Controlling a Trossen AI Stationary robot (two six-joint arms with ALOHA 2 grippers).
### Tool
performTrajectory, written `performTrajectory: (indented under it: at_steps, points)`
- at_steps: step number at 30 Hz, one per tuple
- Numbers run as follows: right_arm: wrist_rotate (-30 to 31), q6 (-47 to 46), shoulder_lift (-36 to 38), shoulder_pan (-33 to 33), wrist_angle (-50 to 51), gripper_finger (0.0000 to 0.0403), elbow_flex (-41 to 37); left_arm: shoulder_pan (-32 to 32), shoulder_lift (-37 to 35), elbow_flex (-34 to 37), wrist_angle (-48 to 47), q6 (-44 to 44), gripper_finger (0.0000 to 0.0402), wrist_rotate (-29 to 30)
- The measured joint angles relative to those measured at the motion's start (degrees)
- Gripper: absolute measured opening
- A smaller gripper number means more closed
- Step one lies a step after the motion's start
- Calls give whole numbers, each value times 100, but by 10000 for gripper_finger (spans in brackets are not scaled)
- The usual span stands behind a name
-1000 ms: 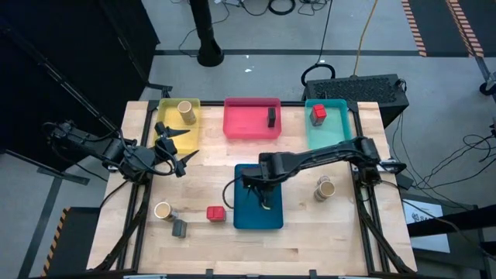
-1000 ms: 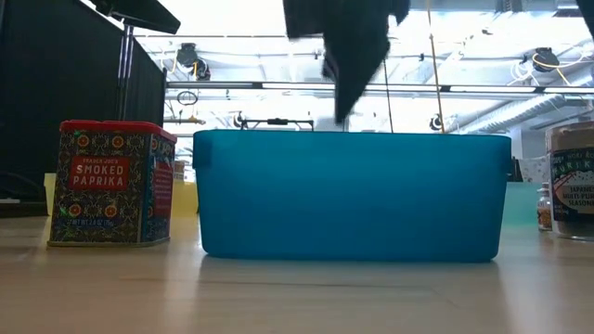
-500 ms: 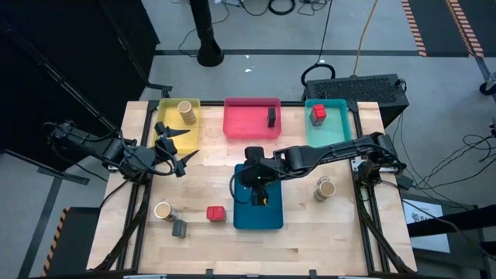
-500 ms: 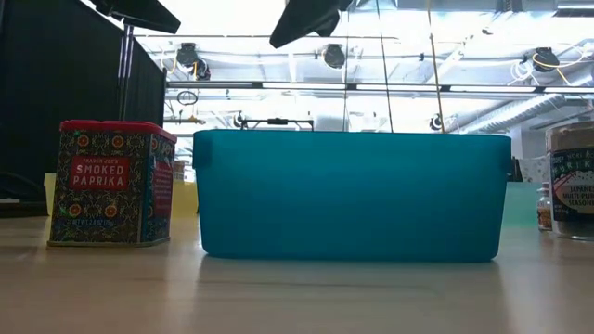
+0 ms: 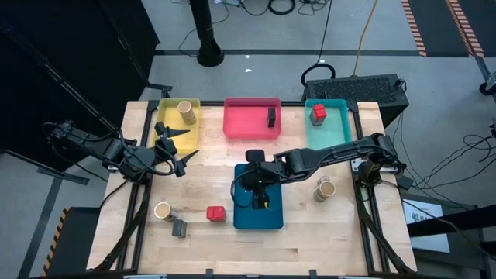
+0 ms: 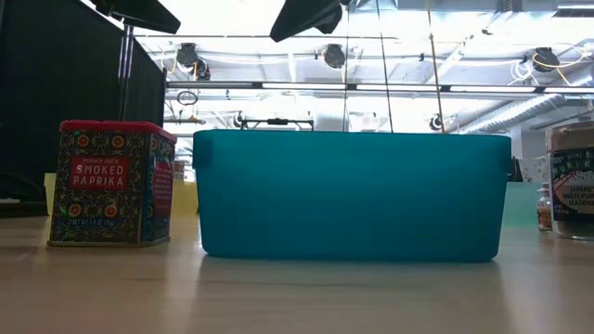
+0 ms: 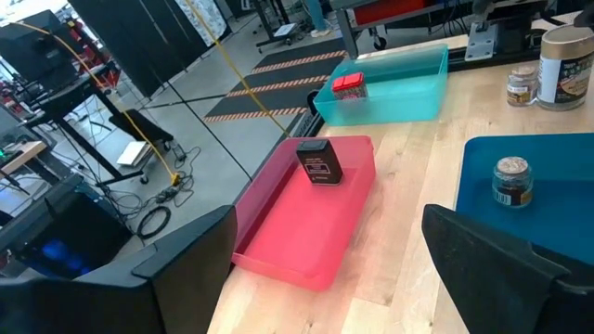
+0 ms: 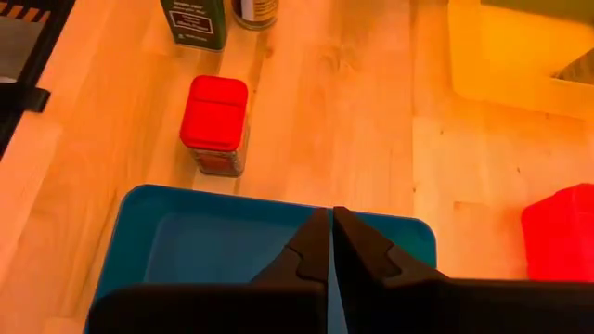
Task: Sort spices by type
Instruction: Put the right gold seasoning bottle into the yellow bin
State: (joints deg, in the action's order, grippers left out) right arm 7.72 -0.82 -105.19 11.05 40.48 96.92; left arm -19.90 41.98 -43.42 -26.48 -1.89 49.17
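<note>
High view: right end effector (image 5: 256, 184) closed, empty, over blue tray (image 5: 271, 218). Left end effector (image 5: 174, 149) open, waiting. Red-lidded square paprika tin (image 5: 215, 214): likely light, rigid, smooth; grip flat sides.

Low view: blue tray (image 6: 353, 195) wall hides its contents; tall jar (image 6: 572, 181) cut off at right edge. Right wrist view: dark box (image 8: 193, 22) cropped at top edge, label unreadable.

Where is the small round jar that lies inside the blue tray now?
In the high view the small round jar sits in the blue tray at the table's centre, just below the shut right gripper.
</note>
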Motion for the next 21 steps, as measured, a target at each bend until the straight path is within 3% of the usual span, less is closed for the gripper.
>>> performTrajectory:
  at_steps: [8, 16, 21]
  points:
    - [211, -14, 0, -5, 5, 0, 0, 0, 0, 0, 0, 0, 350, 0]
    - [1011, 310, 46, 69, 129, 0, 0, -1, 0, 0, 0, -2, 350, 0]
    - [1047, 356, 367, 55, 186, 0, -192, 0, 0, -2, 4, -2, 350, 0]
